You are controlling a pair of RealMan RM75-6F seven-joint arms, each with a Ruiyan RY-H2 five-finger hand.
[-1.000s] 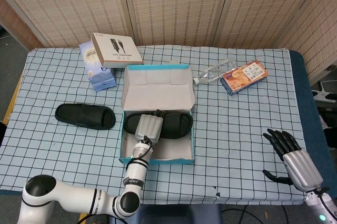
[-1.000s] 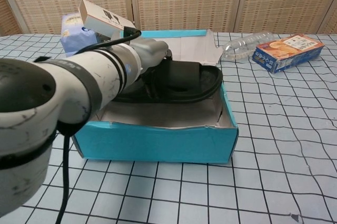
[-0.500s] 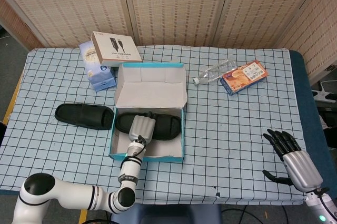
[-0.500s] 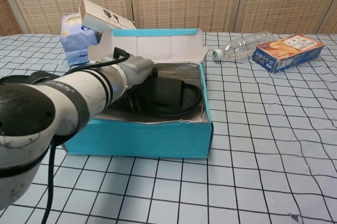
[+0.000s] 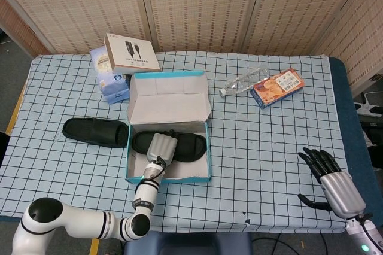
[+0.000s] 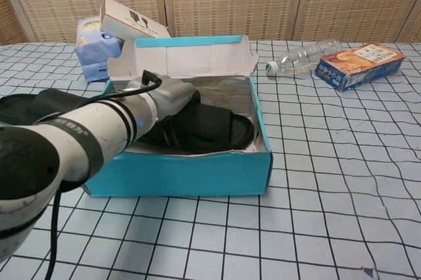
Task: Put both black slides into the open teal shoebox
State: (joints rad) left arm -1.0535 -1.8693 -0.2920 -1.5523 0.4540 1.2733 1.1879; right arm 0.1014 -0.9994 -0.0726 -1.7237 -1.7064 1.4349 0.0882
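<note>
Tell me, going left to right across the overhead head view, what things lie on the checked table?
Black slide lying on the cloth → teal shoebox holding the other slide, with the left robot hand on it → clear plastic bottle → orange snack box → right robot hand.

1. Shoebox (image 5: 134, 174): cardboard, teal matt outside, pale grey-white inside.
2. Slide in box (image 6: 210, 127): black, matt, rubbery look; second slide (image 5: 96, 132) the same.
3. Left hand (image 5: 162, 147): grey smooth shell, slight sheen.
4. Right hand (image 5: 333, 178): silver back, black fingers.
5. Tablecloth (image 5: 269, 141): checked cloth, matt.
6. Bottle (image 5: 244, 81): clear glossy plastic.
7. Screen (image 5: 197, 3): woven, rough.
</note>
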